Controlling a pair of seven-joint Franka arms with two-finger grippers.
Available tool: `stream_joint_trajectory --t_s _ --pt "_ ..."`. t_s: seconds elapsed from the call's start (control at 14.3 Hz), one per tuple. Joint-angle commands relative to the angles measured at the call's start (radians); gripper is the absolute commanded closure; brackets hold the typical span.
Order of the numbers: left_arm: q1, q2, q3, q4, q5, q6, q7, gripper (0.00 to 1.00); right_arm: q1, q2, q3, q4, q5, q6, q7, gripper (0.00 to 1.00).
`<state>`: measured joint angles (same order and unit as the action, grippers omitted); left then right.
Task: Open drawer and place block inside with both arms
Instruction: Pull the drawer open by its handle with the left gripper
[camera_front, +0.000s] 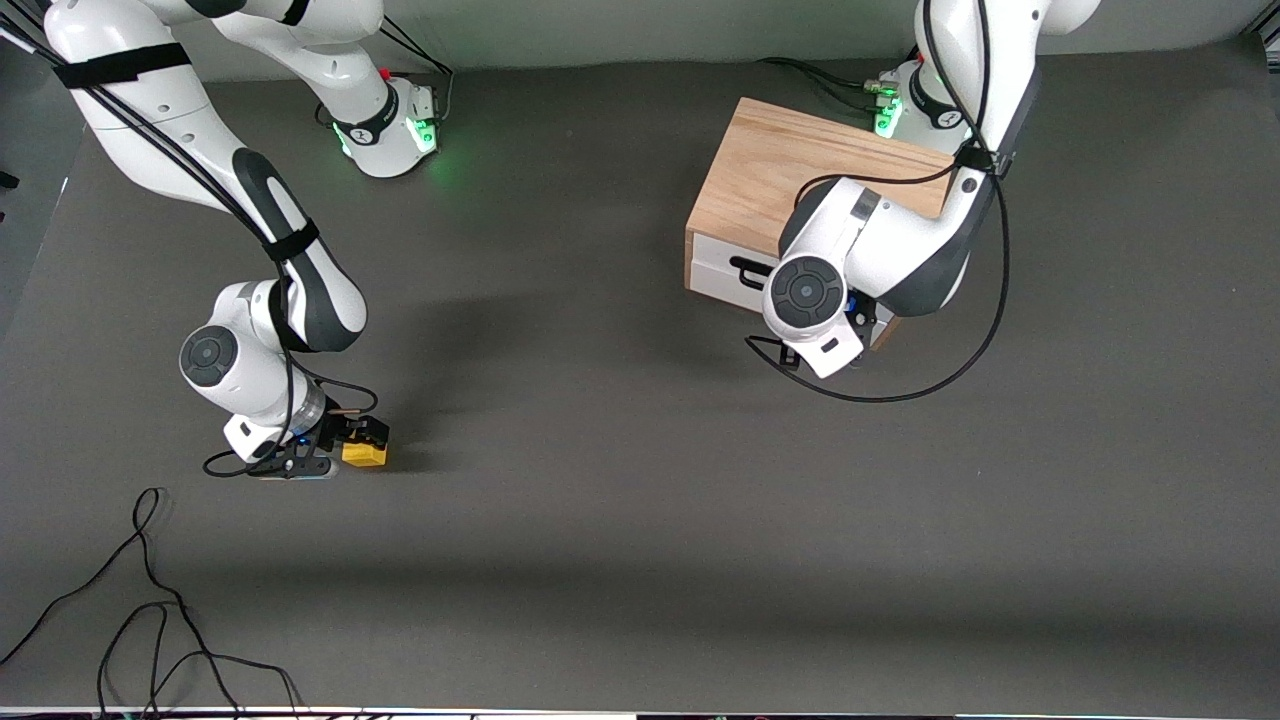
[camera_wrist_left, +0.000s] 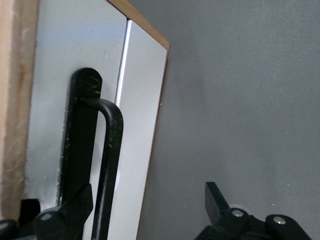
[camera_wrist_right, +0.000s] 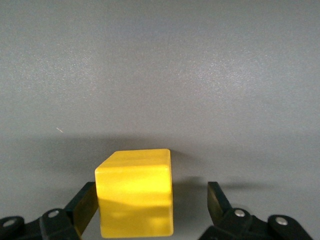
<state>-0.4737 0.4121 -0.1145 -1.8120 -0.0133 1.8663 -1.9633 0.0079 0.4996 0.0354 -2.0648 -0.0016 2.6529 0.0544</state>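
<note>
Right gripper (camera_wrist_right: 147, 212) spread around block (camera_wrist_right: 135, 197); left gripper (camera_wrist_left: 145, 212) spread at handle (camera_wrist_left: 107, 165); drawer (camera_front: 725, 275) unopened.

White arms (camera_front: 250, 350), grey joints, black cables.

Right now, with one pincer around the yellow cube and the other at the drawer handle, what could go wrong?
Two risks, as I judge them. The block sits off-centre between the open fingers of the right pincer, against one and clear of the other, so closing may push or turn it. The left pincer, also open, straddles the handle of the closed drawer near the bar's end, so a pull might slip off or tug the drawer crookedly.
</note>
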Motion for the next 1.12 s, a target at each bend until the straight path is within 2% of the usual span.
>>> stream_joint_trajectory --t_s 0.0,0.56,0.84,1.05 --pt "-0.005 0.013 0.001 0.003 0.004 -0.004 -0.011 0.0 0.006 -0.007 -0.003 -0.008 0.015 0.018 -0.013 0.1" --pt "-0.002 0.039 0.001 0.065 0.01 -0.001 -0.008 0.0 0.006 -0.007 -0.003 -0.008 0.015 0.018 -0.015 0.22" --pt "-0.003 0.046 0.001 0.068 0.012 0.027 -0.008 0.0 0.006 -0.007 -0.005 -0.008 0.015 0.016 -0.018 0.52" --pt "-0.006 0.06 0.001 0.069 0.012 0.016 -0.003 0.0 0.006 -0.007 -0.003 -0.008 0.015 0.016 -0.018 0.63"
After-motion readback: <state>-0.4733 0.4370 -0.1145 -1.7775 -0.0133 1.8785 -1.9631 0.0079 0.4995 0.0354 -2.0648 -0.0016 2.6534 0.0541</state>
